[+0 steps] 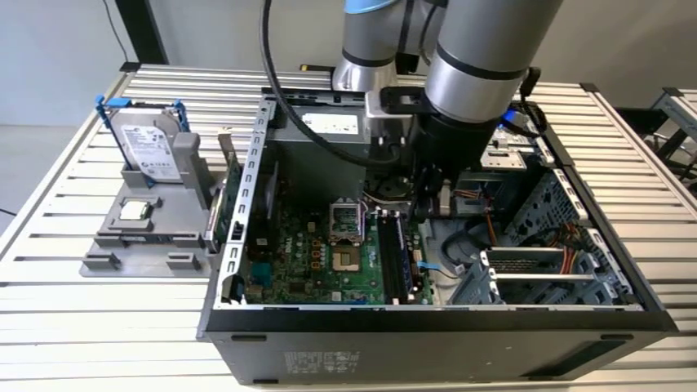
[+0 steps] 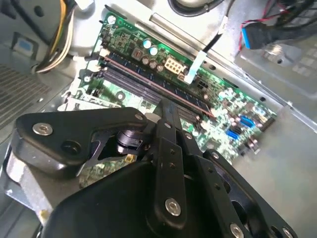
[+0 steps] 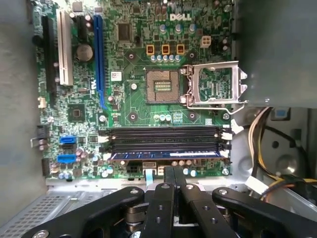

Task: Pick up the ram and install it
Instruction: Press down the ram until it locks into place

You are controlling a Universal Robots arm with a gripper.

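The ram (image 3: pixel 166 154) is a long dark-blue stick standing in the memory slot closest to the edge of the motherboard (image 3: pixel 148 59). In the second wrist view the ram (image 2: pixel 163 90) shows as a thin brownish edge along that slot. In the exterior view the ram (image 1: pixel 399 257) lies right of the processor socket. My gripper (image 3: pixel 173 173) hangs just above and beside that slot with its two fingers pressed together and nothing between them. It also appears low inside the case under the arm (image 1: pixel 427 200) and in the second wrist view (image 2: pixel 167 111).
The open computer case (image 1: pixel 436 322) walls in the board on all sides. Cable bundles (image 3: pixel 277 163) and a drive cage (image 1: pixel 534 273) sit beside the slots. Outside, a grey fixture (image 1: pixel 142 237) holds a hard drive (image 1: pixel 147 147), and a green board (image 1: pixel 231 192) stands on edge.
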